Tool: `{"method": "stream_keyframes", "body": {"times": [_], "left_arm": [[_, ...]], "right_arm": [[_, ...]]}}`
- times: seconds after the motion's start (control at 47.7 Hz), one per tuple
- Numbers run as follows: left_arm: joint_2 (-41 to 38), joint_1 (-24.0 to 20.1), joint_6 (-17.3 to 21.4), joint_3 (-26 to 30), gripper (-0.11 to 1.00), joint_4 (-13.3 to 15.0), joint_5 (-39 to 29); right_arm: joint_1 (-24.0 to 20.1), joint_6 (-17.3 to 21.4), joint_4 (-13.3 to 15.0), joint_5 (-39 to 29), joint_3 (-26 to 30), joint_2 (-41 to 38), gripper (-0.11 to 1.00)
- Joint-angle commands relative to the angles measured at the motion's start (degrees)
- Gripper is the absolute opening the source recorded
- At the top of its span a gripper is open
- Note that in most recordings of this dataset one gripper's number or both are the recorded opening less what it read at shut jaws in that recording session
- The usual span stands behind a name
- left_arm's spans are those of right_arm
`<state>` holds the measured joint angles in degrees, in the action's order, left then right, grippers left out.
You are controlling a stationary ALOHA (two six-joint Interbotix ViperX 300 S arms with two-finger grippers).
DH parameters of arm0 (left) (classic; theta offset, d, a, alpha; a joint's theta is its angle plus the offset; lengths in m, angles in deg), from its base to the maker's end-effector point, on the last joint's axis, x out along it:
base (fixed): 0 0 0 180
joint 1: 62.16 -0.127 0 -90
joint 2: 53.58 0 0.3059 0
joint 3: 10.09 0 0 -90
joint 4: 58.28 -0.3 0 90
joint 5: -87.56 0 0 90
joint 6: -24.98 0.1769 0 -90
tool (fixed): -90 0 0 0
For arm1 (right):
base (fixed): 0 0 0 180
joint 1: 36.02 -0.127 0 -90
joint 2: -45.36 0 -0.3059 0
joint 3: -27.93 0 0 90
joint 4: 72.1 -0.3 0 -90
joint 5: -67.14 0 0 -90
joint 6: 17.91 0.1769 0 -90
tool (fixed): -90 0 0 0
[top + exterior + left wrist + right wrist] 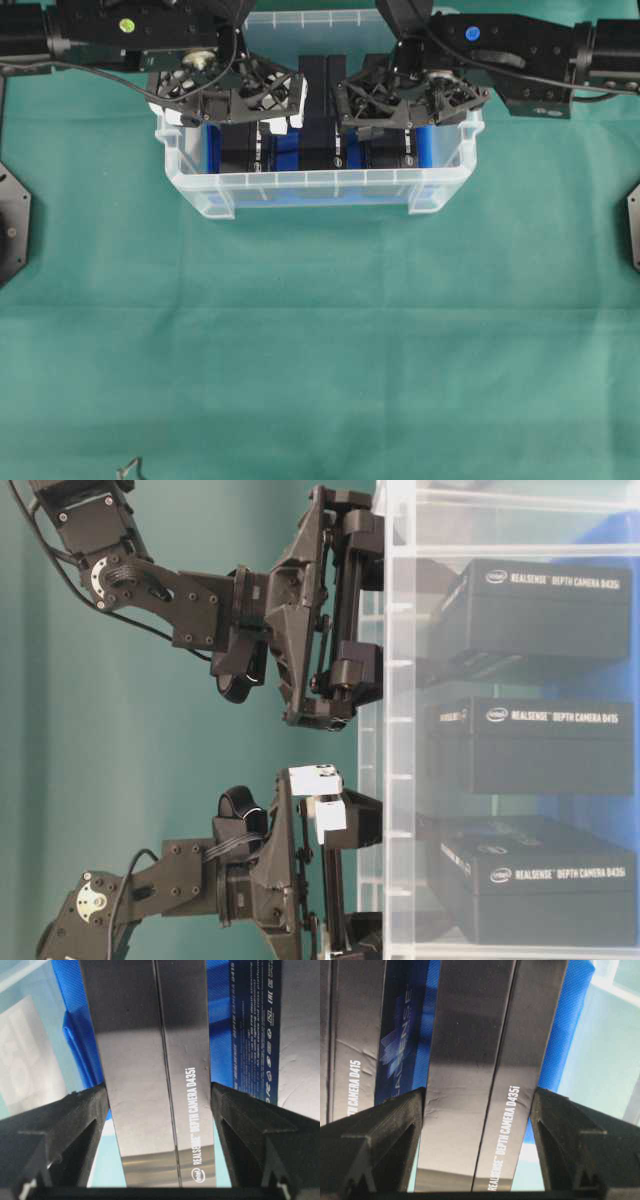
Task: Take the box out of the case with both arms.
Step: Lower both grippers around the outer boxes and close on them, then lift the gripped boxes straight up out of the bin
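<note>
Three black RealSense camera boxes stand on edge in the clear case, on its blue lining. The left D435i box sits between the left hand's fingers, whose pads meet both faces: grasping, by appearance. The right D435i box sits between the right hand's fingers; the left pad touches, but a sliver of gap shows at the right, so full closure cannot be confirmed. The D415 box stands between them, untouched. The case rests at the far edge of the green-covered bench. Assessed step: securing the grip. The next move calls for firm closure, then a straight vertical lift clear of the rim.
</note>
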<state>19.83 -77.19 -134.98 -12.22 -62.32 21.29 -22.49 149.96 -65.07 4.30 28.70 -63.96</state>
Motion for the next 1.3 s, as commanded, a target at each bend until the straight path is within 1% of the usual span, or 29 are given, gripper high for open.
{"method": "stream_keyframes", "body": {"times": [0.0, 0.168, 1.068, 1.278], "left_arm": [[0.8, 0.0, 0.6, -0.3, 0.64, -0.1, -0.3], [0.9, 0.1, 0.6, -0.3, 0.64, -0.1, 0.8], [1.0, 0.2, -0.1, -0.3, 0.64, -0.1, 0.6], [2.4, 0.1, -0.1, 1.2, 0.64, -0.1, -0.3]], "right_arm": [[0.2, -0.2, 0.1, -1.1, 0.1, 1.3, 0.67], [0.1, -0.2, 0.1, -1.1, 0.2, 1.3, 0.67], [0.1, 0.1, 0.1, -0.5, 0.3, 1.3, 0.67], [0.1, 0.0, 0.2, -1.1, 2.0, 2.5, 0.67]]}}
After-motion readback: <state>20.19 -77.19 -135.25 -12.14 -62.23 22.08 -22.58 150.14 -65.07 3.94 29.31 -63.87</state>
